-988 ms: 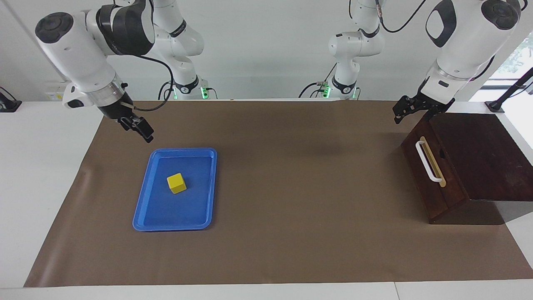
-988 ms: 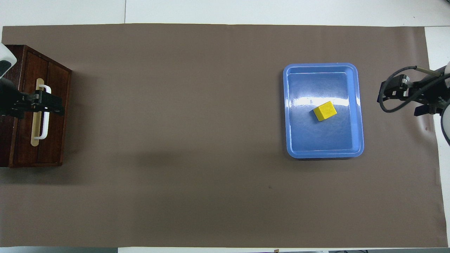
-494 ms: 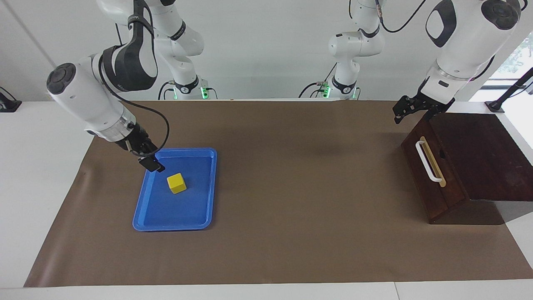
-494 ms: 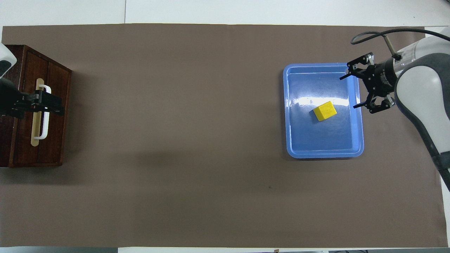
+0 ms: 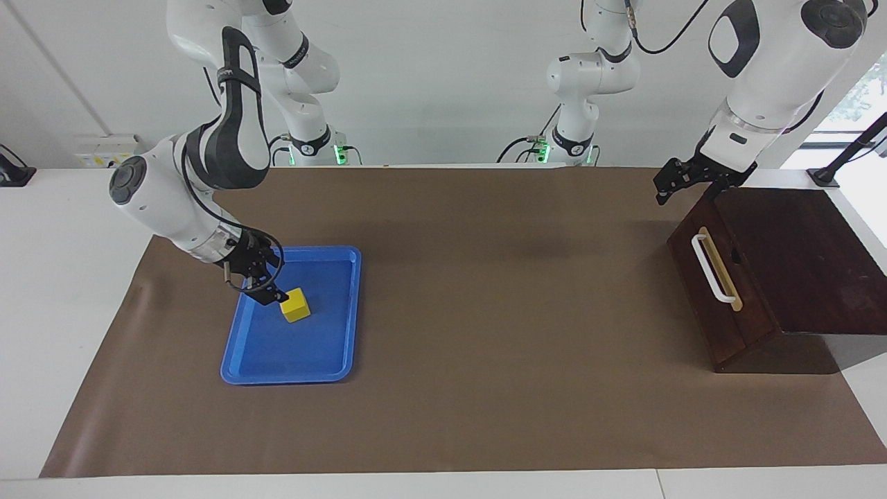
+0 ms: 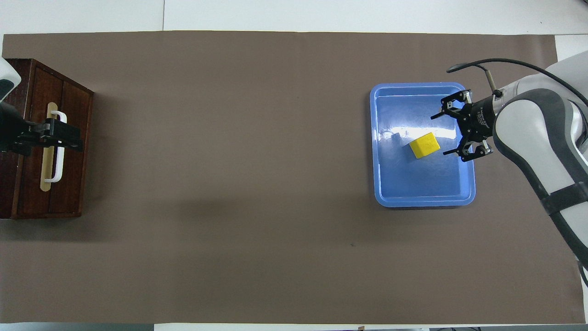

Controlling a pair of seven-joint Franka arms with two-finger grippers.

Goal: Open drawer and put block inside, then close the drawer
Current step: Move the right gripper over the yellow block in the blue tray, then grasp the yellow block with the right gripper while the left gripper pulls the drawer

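Yellow little cube block [image 5: 296, 305] sits in the flat blue plastic tray [image 5: 343, 315]. The right gripper [image 5: 271, 296] is open beside it and could knock it away. The left gripper [image 5: 671, 184], open too, waits above the shut dark brown wooden drawer [image 5: 714, 277].

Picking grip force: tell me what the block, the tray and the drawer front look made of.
Block: matte yellow, sharp-edged, probably painted wood or hard plastic.
Tray: glossy blue plastic, judging by the glare on its floor.
Drawer: dark stained wood with visible grain; its white handle looks plastic or painted metal.

The tray [image 6: 467, 184] is glossy blue plastic with bright glare. The drawer [image 5: 707, 277] is dark polished wood with a smooth white handle [image 5: 712, 269]. Matt brown paper [image 5: 485, 346] covers the bench.
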